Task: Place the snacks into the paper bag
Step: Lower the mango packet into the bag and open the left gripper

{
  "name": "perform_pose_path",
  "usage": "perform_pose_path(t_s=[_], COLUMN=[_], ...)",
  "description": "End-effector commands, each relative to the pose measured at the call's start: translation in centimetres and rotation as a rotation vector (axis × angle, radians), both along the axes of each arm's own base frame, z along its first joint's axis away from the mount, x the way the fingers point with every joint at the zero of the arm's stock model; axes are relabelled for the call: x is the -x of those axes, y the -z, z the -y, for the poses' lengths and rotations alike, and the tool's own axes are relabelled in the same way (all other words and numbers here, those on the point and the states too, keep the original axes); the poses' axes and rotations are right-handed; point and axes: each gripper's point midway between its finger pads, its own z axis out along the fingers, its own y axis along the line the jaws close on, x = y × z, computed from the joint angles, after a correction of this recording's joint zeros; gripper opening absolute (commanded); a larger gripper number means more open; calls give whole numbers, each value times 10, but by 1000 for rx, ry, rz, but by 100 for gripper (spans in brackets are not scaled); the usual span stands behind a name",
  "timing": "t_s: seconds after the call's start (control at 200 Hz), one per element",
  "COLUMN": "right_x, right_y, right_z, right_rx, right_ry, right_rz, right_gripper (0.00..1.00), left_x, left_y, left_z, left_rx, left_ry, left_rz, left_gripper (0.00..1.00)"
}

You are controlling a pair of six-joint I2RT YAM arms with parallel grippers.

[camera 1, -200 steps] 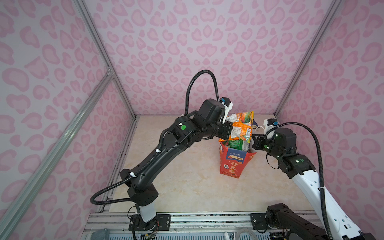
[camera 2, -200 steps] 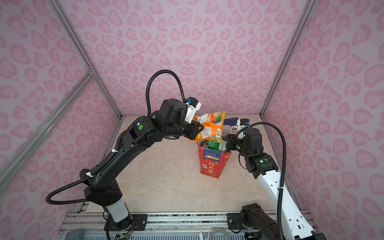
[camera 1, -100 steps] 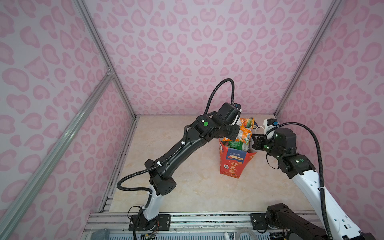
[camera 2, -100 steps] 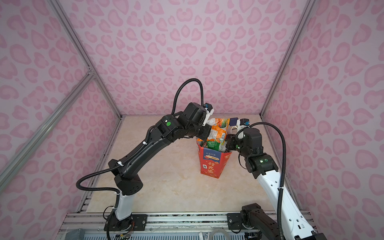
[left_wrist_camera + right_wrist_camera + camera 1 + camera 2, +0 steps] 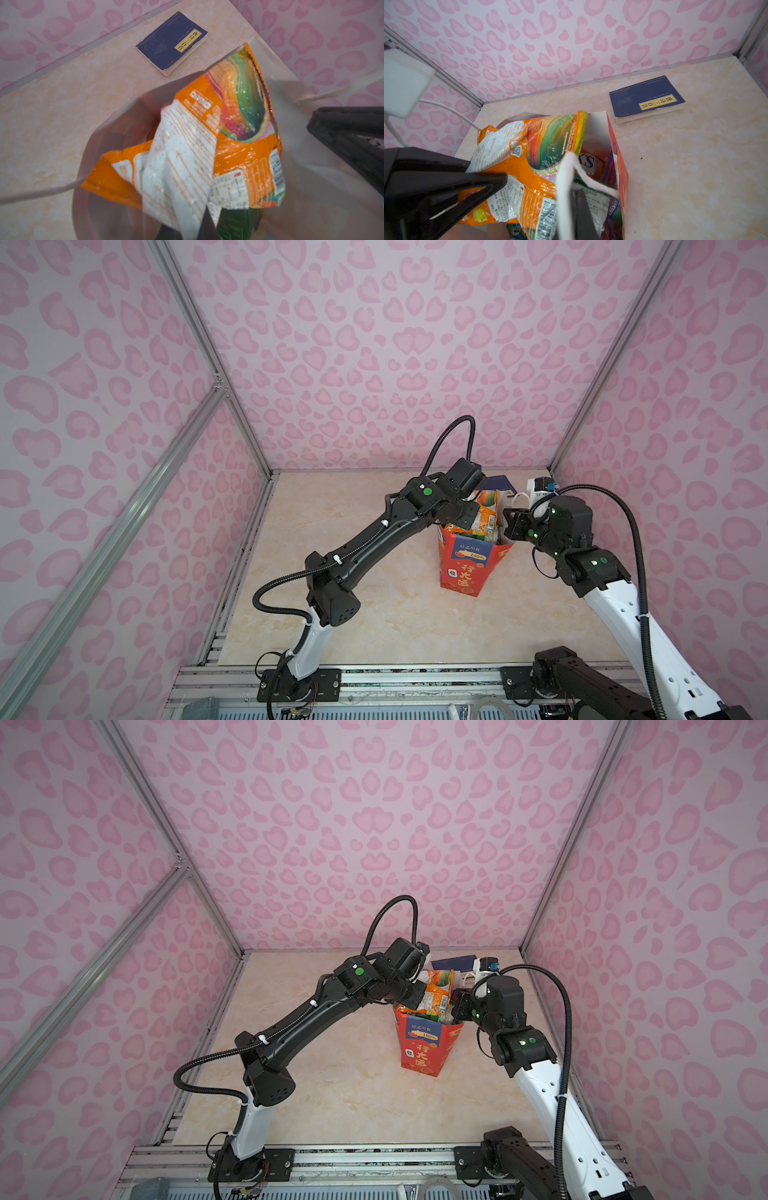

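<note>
Marble tabletop [image 5: 374, 614]; left gripper [image 5: 468, 516], lower than before, pinches the orange packet [image 5: 487, 512], long axis upright, end below the jaws inside the paper bag [image 5: 465, 568]; right gripper [image 5: 509, 524] clamps its cord handle [image 5: 566, 187].

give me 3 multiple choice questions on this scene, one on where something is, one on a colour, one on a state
1. Where does the dark blue book lie?
A) inside the paper bag
B) flat on the table, beyond the bag
C) in a gripper

2. What is the main colour of the big packet sticking out of the bag's mouth?
A) black
B) orange
C) brown

3. How is the bag?
A) standing, mouth open
B) lying flat
C) folded shut

Answers:
1 B: both wrist views show it on bare tabletop, apart from the bag.
2 B: orange shows in every view.
3 A: both top views show it standing with the packet in its open mouth.
</note>
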Motion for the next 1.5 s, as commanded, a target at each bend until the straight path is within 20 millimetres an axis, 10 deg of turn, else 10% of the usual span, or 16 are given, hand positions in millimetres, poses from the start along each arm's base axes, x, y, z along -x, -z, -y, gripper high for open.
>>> perform_pose_path(t_s=[0.0, 0.345, 0.76, 1.1, 1.495], right_x=[-1, -1, 0, 0, 1], right_y=[0, -1, -3, -2, -3], right_z=[-2, -2, -2, -3, -3], right_rx=[-5, -4, -6, -9, -9], right_ry=[-10, -10, -10, -12, -15], right_rz=[6, 8, 14, 12, 13], right_gripper=[0, 0, 0, 0, 0], left_x=[6, 33, 20, 38, 36], left_y=[20, 35, 78, -20, -52], left_z=[5, 16, 0, 15, 34], left_rx=[-35, -81, -229, 71, 222], left_ry=[35, 126, 37, 82, 96], left_rz=[-49, -105, -127, -81, -52], left_gripper=[3, 3, 10, 53, 32])
